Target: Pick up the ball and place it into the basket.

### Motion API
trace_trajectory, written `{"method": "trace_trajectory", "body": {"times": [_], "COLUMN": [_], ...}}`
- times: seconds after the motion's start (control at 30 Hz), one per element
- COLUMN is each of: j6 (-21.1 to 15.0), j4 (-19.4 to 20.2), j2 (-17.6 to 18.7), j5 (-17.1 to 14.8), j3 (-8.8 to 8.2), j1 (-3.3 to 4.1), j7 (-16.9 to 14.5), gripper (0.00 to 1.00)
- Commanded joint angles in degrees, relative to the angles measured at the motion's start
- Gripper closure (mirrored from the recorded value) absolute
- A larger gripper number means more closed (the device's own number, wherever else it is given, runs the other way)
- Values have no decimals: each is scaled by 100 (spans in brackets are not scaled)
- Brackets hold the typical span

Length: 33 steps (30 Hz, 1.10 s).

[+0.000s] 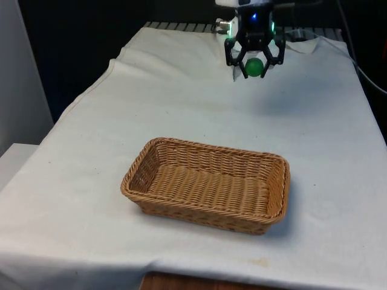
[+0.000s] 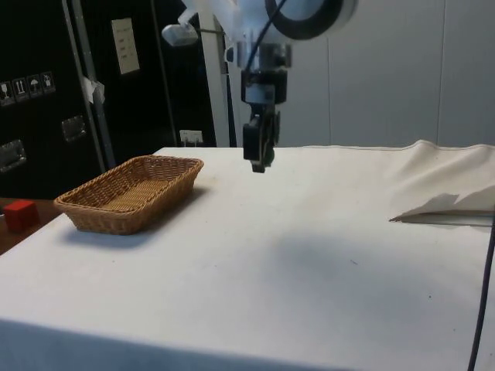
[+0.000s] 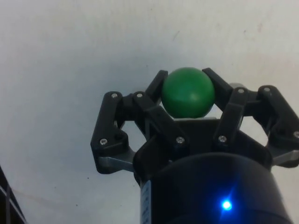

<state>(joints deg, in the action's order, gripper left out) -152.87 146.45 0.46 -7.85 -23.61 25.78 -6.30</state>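
Gripper (image 1: 254,65): black, two-finger, closed around the ball (image 1: 254,66), one finger pressing each side of it; held in the air above the far part of the desk (image 1: 181,109), clear of the white cloth. Ball: green, smooth, round, seated between the fingertips (image 3: 159,86) as the wrist view has it (image 3: 188,92), with most of its surface exposed beyond them. Basket (image 1: 208,184): tan wicker, rectangular, shallow, open side up, nothing in it; stands on the cloth nearer the front camera, well apart from the gripper; in the side view it sits toward that view's left (image 2: 130,192), the gripper (image 2: 261,158) hanging to its right. Orientation: the ball, being a sphere, has no long axis and points no way; the basket's long axis runs roughly across the front view, slightly skewed. Risks, as judged: a smooth ball pinched at the fingertips could slip out during the carry if the hold is shallow; released from too high, it could bounce out over the low rim; released short of the basket, it would likely roll off across the cloth.
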Motion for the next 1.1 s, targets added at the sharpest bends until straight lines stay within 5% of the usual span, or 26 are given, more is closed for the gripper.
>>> {"method": "trace_trajectory", "body": {"times": [0.0,0.67,1.07], "j6": [115,699,1106], "j4": [-103,-1129,-2034], "j2": [29,413,985], "j5": [80,-6,-269], "j3": [6,52,74], "j1": [6,6,-23], "j7": [74,-74,-309], "gripper": [100,100,100]}}
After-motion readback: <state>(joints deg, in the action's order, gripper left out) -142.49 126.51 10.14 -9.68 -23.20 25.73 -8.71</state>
